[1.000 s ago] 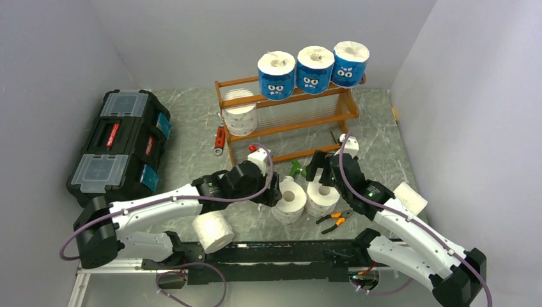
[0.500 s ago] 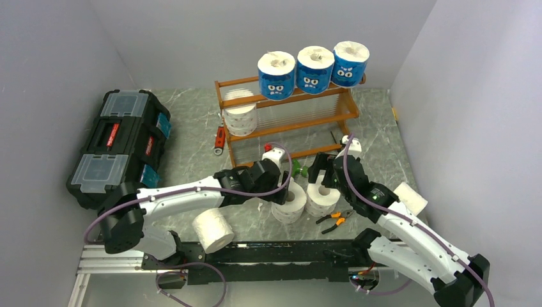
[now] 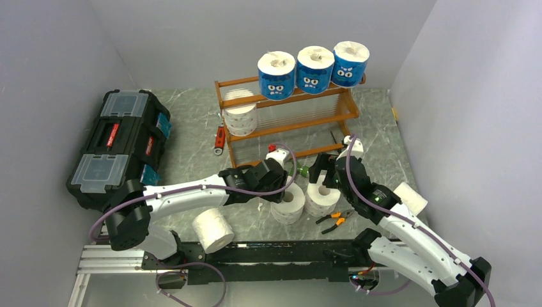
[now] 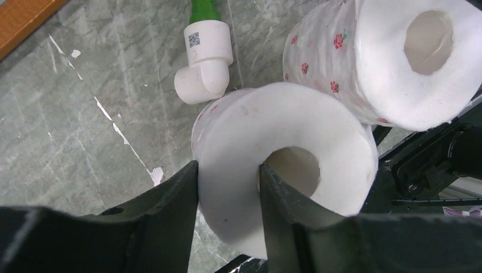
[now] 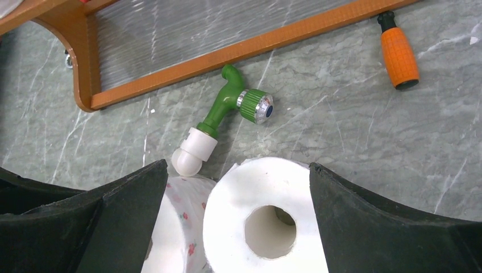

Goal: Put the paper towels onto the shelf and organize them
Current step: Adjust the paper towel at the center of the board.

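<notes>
The shelf [image 3: 287, 121] stands at the back with three blue-wrapped paper towels [image 3: 277, 75] on its top tier and white ones [image 3: 240, 115] at the left of the middle tier. Two single white rolls stand on the table. My left gripper [image 3: 286, 185] is shut on the wall of the left standing roll [image 4: 284, 142], one finger inside its core and one outside. My right gripper [image 5: 237, 168] is open, its fingers on either side of the right standing roll [image 5: 264, 216] without touching it. Loose rolls lie at the front [image 3: 213, 231] and at the right [image 3: 410, 197].
A green-and-white tool [image 5: 227, 114] lies between the standing rolls and the shelf's bottom rail [image 5: 256, 48]. An orange-handled tool [image 5: 399, 54] lies by the rail, pliers [image 3: 335, 219] lie in front of the standing rolls. A black toolbox [image 3: 121, 147] sits at the left.
My left arm has reached right to the left standing roll and its jaws have closed on the roll's wall. The right gripper has crept slightly forward over its roll, still open.
</notes>
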